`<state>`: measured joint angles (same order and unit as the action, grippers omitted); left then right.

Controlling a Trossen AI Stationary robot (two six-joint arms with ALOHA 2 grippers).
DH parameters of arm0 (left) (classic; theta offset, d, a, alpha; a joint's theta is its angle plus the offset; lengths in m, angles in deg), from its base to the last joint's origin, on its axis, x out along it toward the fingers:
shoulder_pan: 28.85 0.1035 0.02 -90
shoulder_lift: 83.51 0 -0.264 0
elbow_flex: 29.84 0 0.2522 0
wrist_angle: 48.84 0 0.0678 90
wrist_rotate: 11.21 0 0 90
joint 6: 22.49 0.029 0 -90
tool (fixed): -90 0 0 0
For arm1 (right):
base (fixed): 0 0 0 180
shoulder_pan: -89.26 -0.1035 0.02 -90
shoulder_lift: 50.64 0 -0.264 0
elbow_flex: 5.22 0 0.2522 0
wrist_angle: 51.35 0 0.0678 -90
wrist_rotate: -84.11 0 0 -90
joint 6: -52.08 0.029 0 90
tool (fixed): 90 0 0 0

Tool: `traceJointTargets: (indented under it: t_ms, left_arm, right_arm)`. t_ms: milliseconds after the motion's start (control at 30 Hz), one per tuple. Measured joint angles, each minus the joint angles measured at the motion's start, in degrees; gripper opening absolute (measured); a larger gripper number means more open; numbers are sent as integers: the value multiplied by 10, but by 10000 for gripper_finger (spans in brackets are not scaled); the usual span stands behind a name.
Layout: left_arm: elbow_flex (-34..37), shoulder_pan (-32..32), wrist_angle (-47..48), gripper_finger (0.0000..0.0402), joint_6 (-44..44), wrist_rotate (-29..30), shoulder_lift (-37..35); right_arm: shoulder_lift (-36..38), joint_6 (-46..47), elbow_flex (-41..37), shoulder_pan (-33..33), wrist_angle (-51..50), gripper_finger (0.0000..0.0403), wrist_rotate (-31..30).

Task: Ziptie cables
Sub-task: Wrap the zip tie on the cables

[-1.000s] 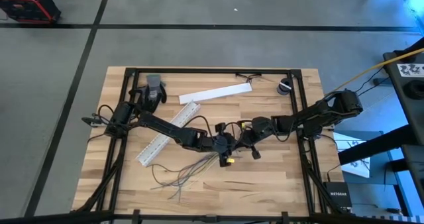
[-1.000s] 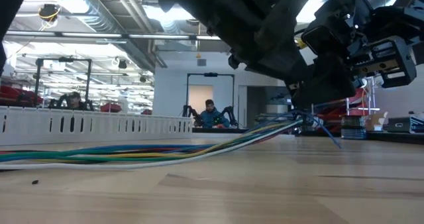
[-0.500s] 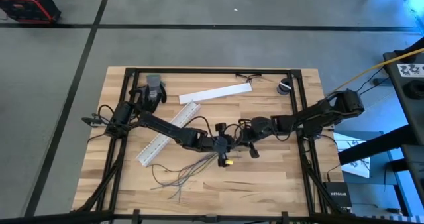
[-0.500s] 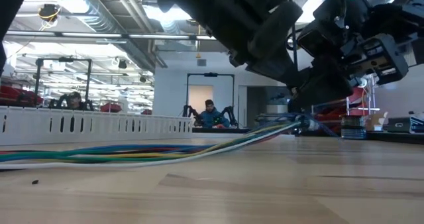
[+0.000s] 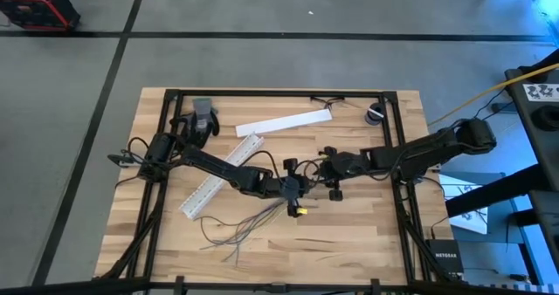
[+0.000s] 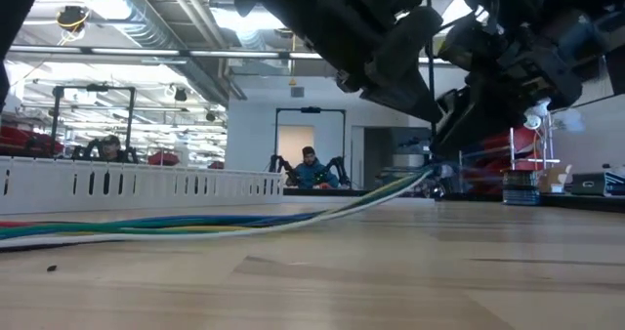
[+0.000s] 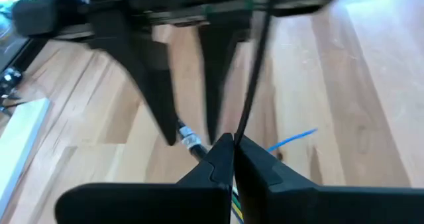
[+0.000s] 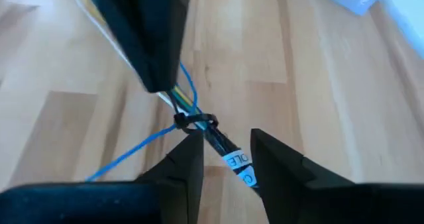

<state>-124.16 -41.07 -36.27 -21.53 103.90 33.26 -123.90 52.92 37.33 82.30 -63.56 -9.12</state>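
Near the middle of the bench (image 5: pixel 349 243), the left gripper (image 5: pixel 295 188) has its fingers (image 7: pixel 218 159) clamped shut on the zip tie's tail, by the cables (image 5: pixel 253 221), whose loose ends trail off toward 7 o'clock. The right gripper (image 5: pixel 321 168), at 2 o'clock from the left, has its fingers (image 8: pixel 187 159) parted, straddling the tied bundle without pinching it.

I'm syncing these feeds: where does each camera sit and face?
High: overhead, straight down on table, both arms.
Low: table height, across the cables into the room, arms above.
Left wrist: past the shut left gripper.
Right wrist: past the open right gripper.
Shared: every view shows the cables.
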Motion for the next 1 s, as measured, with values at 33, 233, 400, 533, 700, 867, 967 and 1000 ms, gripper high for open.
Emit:
traceJointTargets:
  t_ms: [33,233,400,533,700,867,967,1000]
  left_arm:
    - [0,2,0,0,-4,2,0]
    - [0,8,1,0,-21,26,0]
    - [0,15,-3,0,-40,28,0]
    - [0,15,-16,0,-40,29,0]
    - [0,15,-16,0,-52,29,0]
    - [0,16,-19,0,-56,29,0]
    - [0,16,-26,0,-55,29,0]
    - [0,16,-26,0,-55,29,0]
  right_arm:
    - [-3,4,-8,-11,15,115,-22]
    - [-17,30,-66,-88,153,97,-159]
    - [-21,62,-98,-125,245,90,-236]
    - [-49,68,-105,-134,281,89,-259]
    - [-97,67,-105,-133,338,89,-299]
    - [-128,74,-105,-133,369,85,-302]
    - [-137,77,-104,-133,390,69,-302]
    - [-137,77,-104,-133,393,61,-302]
